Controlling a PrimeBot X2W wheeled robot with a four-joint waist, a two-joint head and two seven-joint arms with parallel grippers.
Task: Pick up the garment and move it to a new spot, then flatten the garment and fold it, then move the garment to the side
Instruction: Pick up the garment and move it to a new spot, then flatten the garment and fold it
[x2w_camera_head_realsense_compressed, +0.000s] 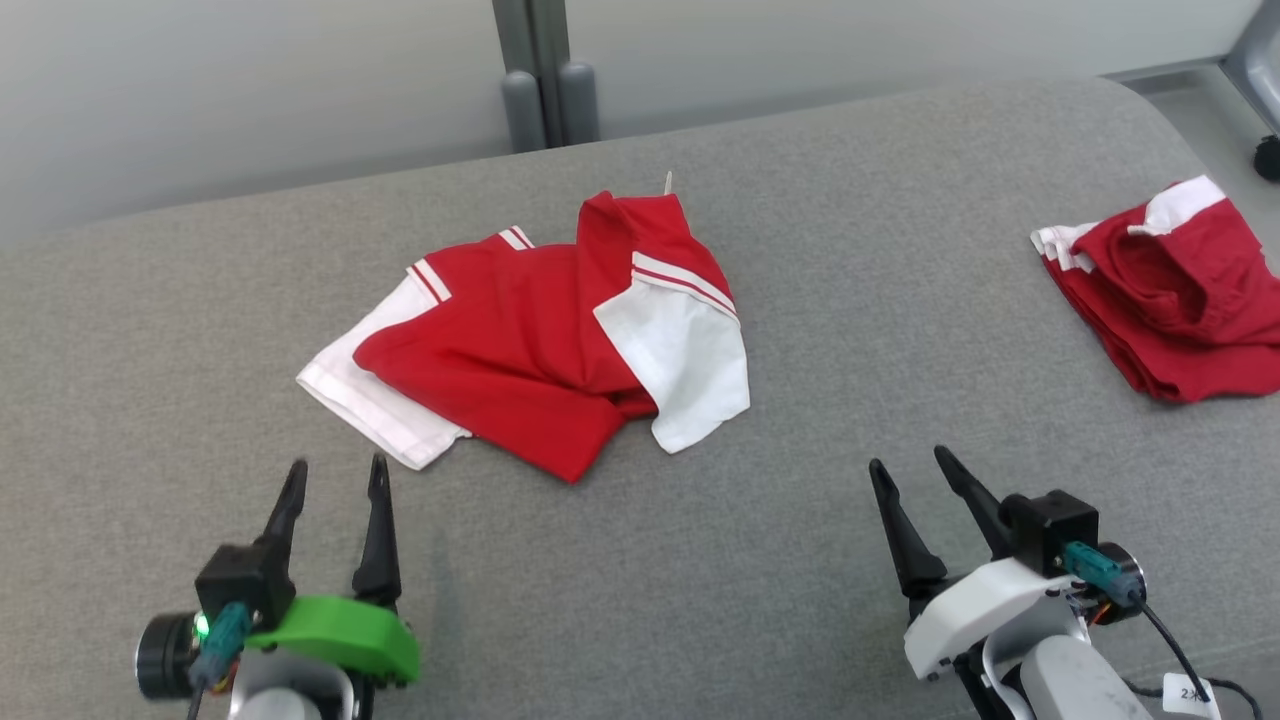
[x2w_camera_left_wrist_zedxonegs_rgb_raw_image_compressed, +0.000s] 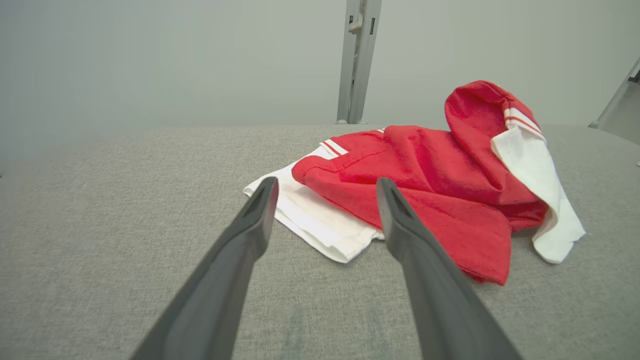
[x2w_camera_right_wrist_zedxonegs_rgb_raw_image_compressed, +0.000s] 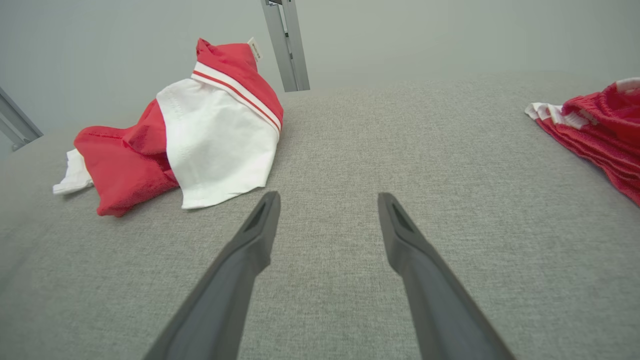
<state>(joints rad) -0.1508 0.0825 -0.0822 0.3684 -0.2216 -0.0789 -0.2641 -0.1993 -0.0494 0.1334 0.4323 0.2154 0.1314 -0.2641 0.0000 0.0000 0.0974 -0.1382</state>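
Garment (x2w_camera_head_realsense_compressed: 520, 340): 1 red tee w/ white sleeves, lying crumpled near the ctr of the grey padded surface (x2w_camera_head_realsense_compressed: 700, 560), slightly left of middle from where I sit. I count 2 white sleeves on it. One lies flat at its left edge, the other is draped over the red body on its right side. Each has red-and-white striped trim. The far part stands up in a hump, which the left wrist cam (x2w_camera_left_wrist_zedxonegs_rgb_raw_image_compressed: 425, 190) shows plainly. The right wrist cam (x2w_camera_right_wrist_zedxonegs_rgb_raw_image_compressed: 215, 135) shows 1 small white tag (x2w_camera_right_wrist_zedxonegs_rgb_raw_image_compressed: 255, 48) at the top of that hump. Neither gripper holds it.

The left gripper (x2w_camera_head_realsense_compressed: 338, 463) sits on the near side of the garment, just beside the near corner of the flat sleeve. Its 2 dark fingers are spread apart w/ nothing btw them. In its own cam (x2w_camera_left_wrist_zedxonegs_rgb_raw_image_compressed: 326, 182) the tips point at that sleeve; I see no contact.

The right gripper (x2w_camera_head_realsense_compressed: 908, 458) is off to the right, well apart from the garment. Its 2 fingers are also spread apart and empty, over bare grey surface in its own cam (x2w_camera_right_wrist_zedxonegs_rgb_raw_image_compressed: 328, 196).

A 2nd garment (x2w_camera_head_realsense_compressed: 1170, 300), same red w/ white trim, lies bunched at the far right edge of the surface, well apart from the 1st and from both grippers. The right wrist cam catches part of it (x2w_camera_right_wrist_zedxonegs_rgb_raw_image_compressed: 600, 120).

Behind the surface, 1 grey upright post (x2w_camera_head_realsense_compressed: 545, 70) stands against a pale wall.
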